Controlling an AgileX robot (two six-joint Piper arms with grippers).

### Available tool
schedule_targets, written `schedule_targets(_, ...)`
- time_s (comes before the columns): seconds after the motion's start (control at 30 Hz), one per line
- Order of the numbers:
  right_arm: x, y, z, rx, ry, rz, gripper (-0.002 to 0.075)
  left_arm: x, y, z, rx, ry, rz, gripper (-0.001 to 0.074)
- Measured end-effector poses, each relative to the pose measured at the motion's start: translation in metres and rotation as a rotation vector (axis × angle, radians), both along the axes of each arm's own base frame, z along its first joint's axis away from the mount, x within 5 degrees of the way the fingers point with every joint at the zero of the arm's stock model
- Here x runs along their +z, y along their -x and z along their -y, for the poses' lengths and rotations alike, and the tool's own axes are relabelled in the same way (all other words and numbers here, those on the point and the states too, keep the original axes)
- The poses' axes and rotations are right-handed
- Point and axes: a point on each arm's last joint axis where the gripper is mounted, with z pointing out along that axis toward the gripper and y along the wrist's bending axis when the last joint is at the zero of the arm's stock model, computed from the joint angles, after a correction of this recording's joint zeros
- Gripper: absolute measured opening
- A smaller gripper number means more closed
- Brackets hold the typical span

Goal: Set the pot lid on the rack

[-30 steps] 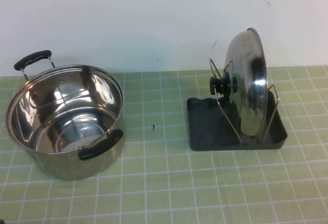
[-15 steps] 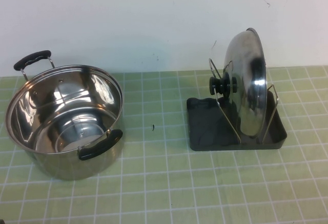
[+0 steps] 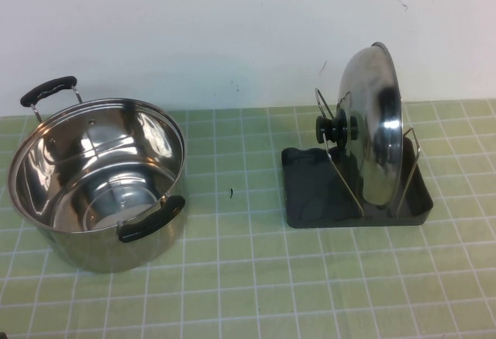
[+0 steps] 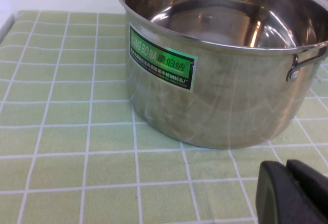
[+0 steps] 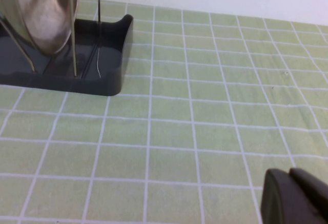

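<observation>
High view: pot lid upright in rack, 3 o'clock. Left tool, right tool together, low over table; keep both clear.

Green tiled table, steel pot at left, rack tray at right, well apart

Neither of my arms shows in the high view. My left gripper only appears as black fingers at the corner of the left wrist view, low over the table, touching nothing. My right gripper is the same in the right wrist view: dark fingers at the corner, low over the table, holding nothing. Both pairs look closed together.
</observation>
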Motion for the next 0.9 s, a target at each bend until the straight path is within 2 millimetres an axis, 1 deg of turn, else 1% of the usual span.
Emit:
schedule_targets(0.37, 0.0, 0.0, 0.002, -0.04, 0.0, 0.0, -0.0001, 0.0, 0.0, 0.0, 0.001, 0.003, 0.0, -0.0002)
schedule_targets(0.9, 0.0, 0.0, 0.002, -0.04, 0.0, 0.0, -0.0001, 0.0, 0.0, 0.0, 0.001, 0.003, 0.0, -0.0002)
